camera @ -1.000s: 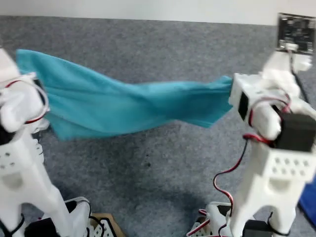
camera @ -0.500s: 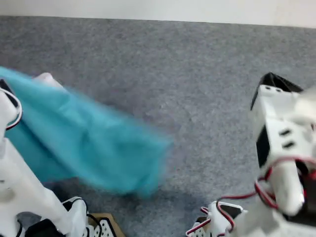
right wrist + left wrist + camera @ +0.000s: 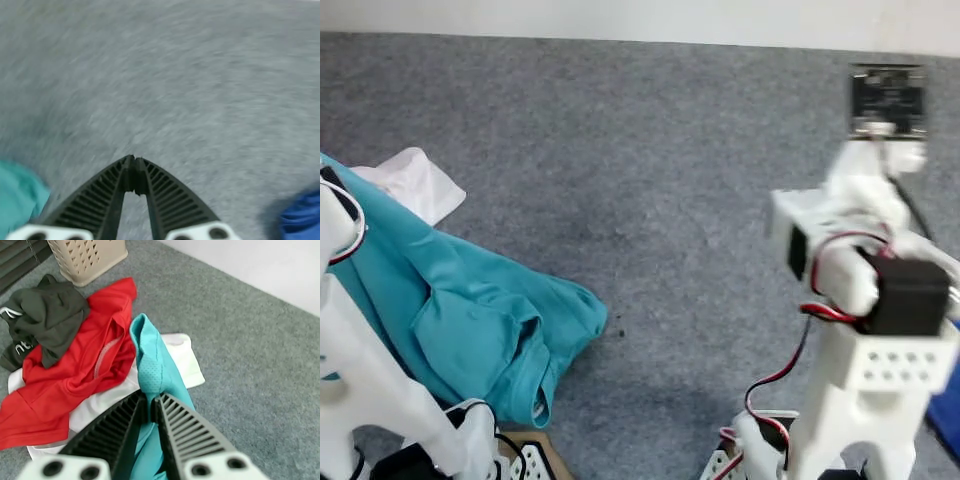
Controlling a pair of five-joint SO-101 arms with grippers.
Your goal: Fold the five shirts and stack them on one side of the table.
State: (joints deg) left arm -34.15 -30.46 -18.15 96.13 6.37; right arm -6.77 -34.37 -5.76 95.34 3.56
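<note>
Teal shirt (image 3: 470,310) lies crumpled at the near left, its edge clamped in the left gripper (image 3: 150,400). Right gripper (image 3: 132,162), pressed together and empty, should probably take the opposite corner, so it spreads flat.

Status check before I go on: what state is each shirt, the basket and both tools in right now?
Left tool: shut on a bunched edge of the teal shirt.
Right tool: shut, holding nothing.
Teal shirt: unfolded, crumpled, one edge lifted.
Red shirt: unfolded, spread over the white shirt.
Dark shirt: crumpled, on the red shirt.
White shirt: lying flat under the others.
Basket: upright, contents hidden.
</note>
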